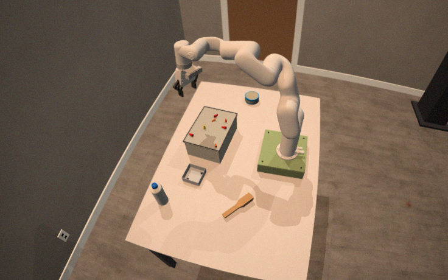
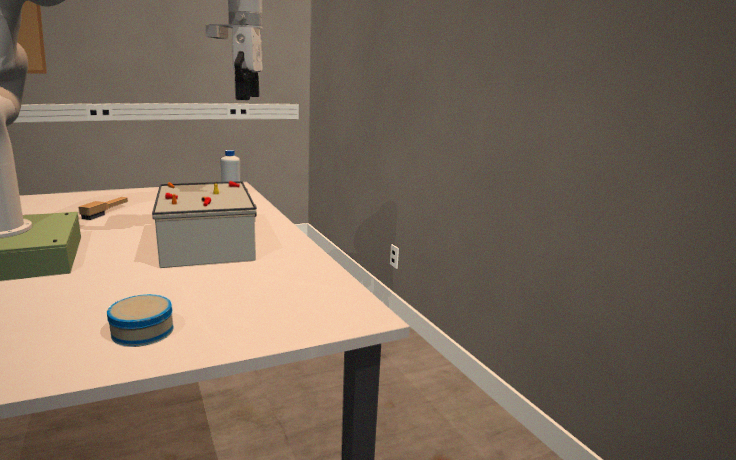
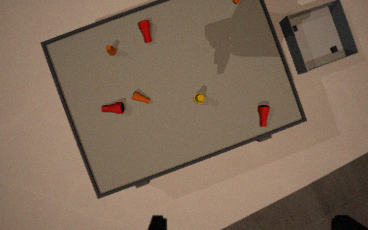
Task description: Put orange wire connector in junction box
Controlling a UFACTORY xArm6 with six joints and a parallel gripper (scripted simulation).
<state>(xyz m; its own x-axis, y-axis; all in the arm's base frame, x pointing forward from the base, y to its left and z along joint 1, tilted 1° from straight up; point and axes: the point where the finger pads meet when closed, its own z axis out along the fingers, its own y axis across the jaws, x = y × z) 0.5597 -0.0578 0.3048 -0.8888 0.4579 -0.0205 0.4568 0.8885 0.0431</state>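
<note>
The grey tool case [image 1: 211,133] [image 3: 175,95] stands on the table and several small wire connectors lie on its lid. In the wrist view the orange connectors lie at the upper left [image 3: 111,49], at mid-left [image 3: 140,97] and at the top edge [image 3: 235,1]. Red connectors [image 3: 113,108] and a yellow one [image 3: 200,98] lie among them. The steel junction box [image 1: 193,174] is an open square tray beside the case, and it also shows in the wrist view [image 3: 318,36]. My gripper [image 1: 184,87] is open and empty. It hangs high above the tool case, near the case's left side.
A white bottle with a blue cap [image 1: 159,193] stands near the table's left edge. A wooden brush [image 1: 237,204] lies in the middle front. A round blue-rimmed tin [image 1: 252,97] sits at the back. The arm's green base [image 1: 282,153] is to the right.
</note>
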